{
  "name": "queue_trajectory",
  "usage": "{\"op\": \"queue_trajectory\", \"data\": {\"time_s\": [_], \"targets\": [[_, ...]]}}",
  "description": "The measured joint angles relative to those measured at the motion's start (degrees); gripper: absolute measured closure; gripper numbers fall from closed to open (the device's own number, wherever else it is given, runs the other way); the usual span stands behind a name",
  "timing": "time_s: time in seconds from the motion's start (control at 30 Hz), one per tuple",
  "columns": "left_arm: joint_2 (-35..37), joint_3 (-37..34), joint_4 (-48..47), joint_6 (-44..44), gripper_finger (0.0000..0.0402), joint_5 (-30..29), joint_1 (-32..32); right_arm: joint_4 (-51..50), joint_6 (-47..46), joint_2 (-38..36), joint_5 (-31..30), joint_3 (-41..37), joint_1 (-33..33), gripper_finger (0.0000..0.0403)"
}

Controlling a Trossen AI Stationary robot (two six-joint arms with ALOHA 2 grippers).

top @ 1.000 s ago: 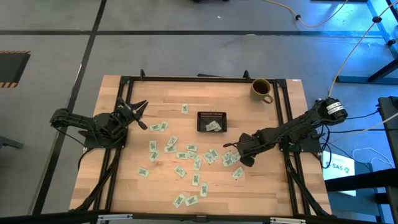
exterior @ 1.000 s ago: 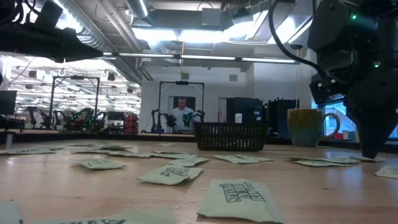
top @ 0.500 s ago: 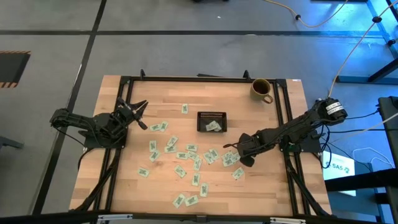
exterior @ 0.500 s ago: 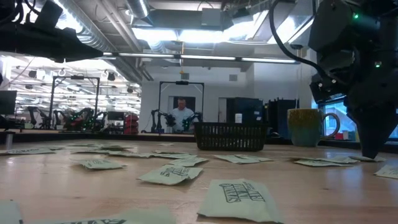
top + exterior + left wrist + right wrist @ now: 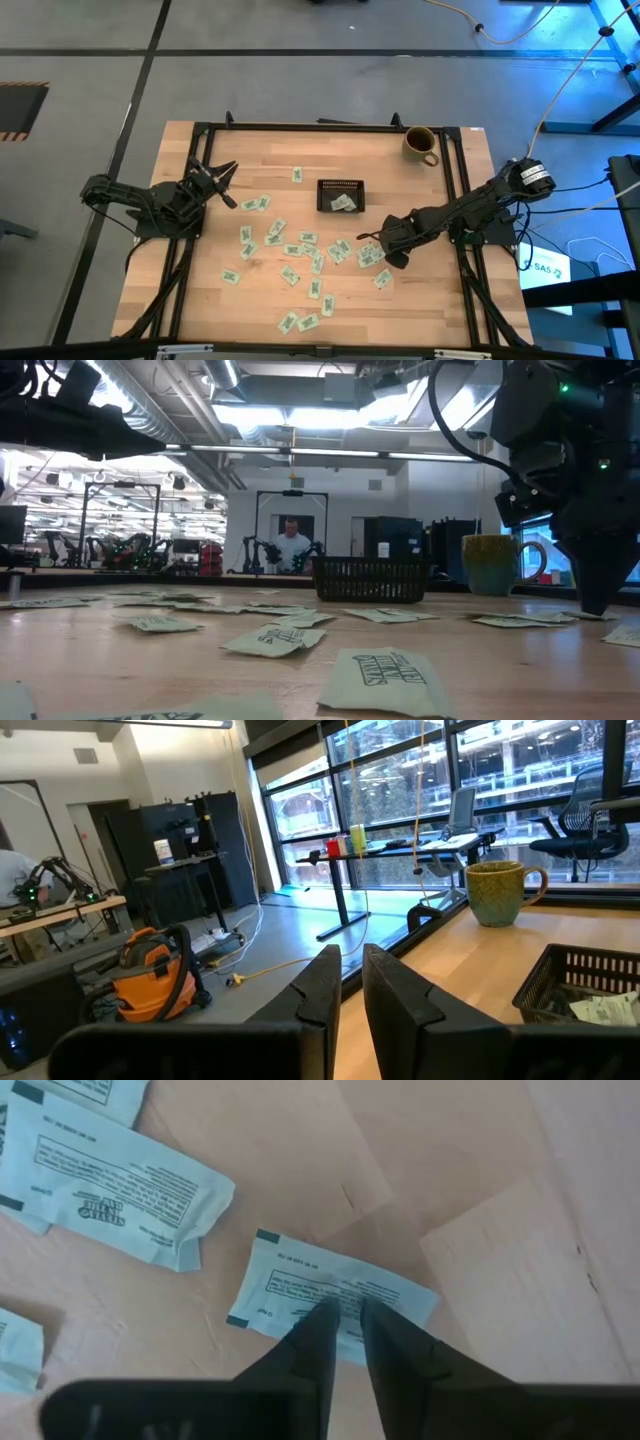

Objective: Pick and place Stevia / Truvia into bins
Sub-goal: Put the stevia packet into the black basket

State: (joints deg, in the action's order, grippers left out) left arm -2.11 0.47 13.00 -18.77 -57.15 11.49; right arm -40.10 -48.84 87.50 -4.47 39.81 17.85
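Observation:
Many pale green and white Stevia packets lie flat and scattered on the wooden table. A couple more lie inside the black bin, which stands at mid-table toward the far edge. My right gripper points straight down at the right end of the scatter. Its fingers are nearly together on one packet. My left gripper waits at the table's left side, held level above the wood. Its fingers are close together with nothing between them. My right gripper comes from above, pointing down, and its fingertips meet the packet's middle, near one long edge. The packet lies flat on the table. Whether any paper is pinched between the tips, I cannot tell.
An olive-yellow mug stands near the far right corner, beyond the bin. Other packets lie close beside the one under my right gripper. Bare wood stretches along the far edge and the near left. A person shows in the room beyond the table.

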Motion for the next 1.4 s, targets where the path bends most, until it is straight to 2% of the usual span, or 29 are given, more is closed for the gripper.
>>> {"op": "queue_trajectory", "data": {"time_s": [0.17, 0.6, 0.83, 1.2, 1.4], "targets": [[-0.02, 0.02, 0.02, 0.01, 0.0361, 0.01, -0.02, -0.05, -0.28, -0.04, 0.00, 0.02, 0.00, 0.0338], [0.00, 0.00, -0.01, -0.02, 0.0362, 0.01, -0.01, -0.96, -0.59, 2.51, 0.78, 0.61, -0.04, 0.0399], [0.01, 0.00, -0.01, -0.01, 0.0366, 0.01, 0.00, -2.44, -1.57, 2.67, -0.34, 2.29, 0.00, 0.0401], [0.00, 0.00, 0.02, -0.01, 0.0366, 0.00, -0.02, -5.74, 4.34, 2.60, -1.68, 9.37, -0.04, 0.0402], [0.01, 0.01, -0.01, -0.02, 0.0366, 0.01, -0.02, -5.32, 4.17, 2.54, -1.25, 8.07, -0.04, 0.0390]]}}
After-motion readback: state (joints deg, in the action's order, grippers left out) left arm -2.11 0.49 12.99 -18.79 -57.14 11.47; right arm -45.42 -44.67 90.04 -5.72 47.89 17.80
